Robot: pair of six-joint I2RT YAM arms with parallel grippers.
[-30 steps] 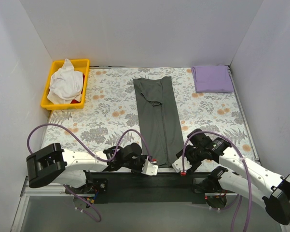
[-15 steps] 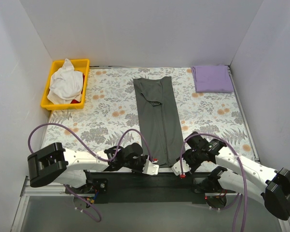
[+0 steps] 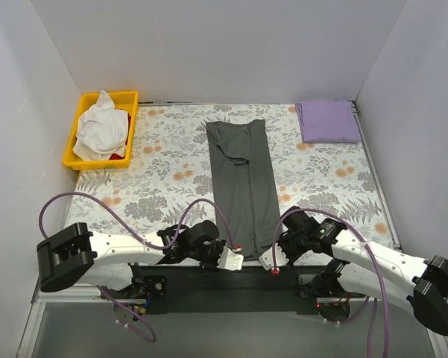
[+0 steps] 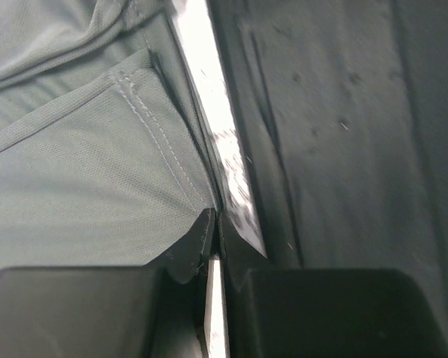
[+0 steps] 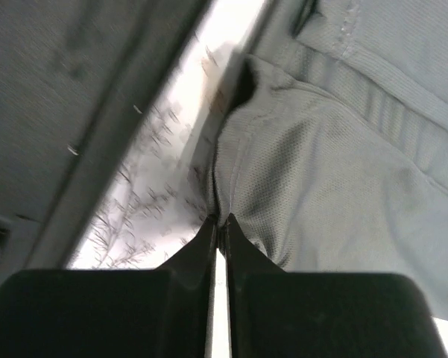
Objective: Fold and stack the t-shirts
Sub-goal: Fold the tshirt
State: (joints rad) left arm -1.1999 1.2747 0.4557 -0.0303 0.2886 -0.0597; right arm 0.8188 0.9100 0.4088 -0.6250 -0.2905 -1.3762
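The dark grey t-shirt (image 3: 242, 179) lies folded into a long narrow strip down the middle of the floral tablecloth (image 3: 164, 171). At its near left corner my left gripper (image 3: 235, 258) is shut, its tips (image 4: 216, 216) pinching the hemmed edge of the grey cloth (image 4: 82, 186). My right gripper (image 3: 273, 260) is at the near right corner, shut on a gathered fold (image 5: 220, 218) of the same shirt (image 5: 343, 171). The lavender t-shirt (image 3: 328, 121) rests folded at the back right corner, apart from both arms.
A yellow bin (image 3: 133, 123) with white cloth (image 3: 101, 130) and something red in it stands at the back left. A black strip (image 3: 209, 287) runs along the table's near edge under both wrists. White walls close in the left, back and right sides.
Both grippers have closed from part open onto the near end of the grey t-shirt. The right gripper has shifted slightly left toward the shirt's corner; the shirt lies as before.
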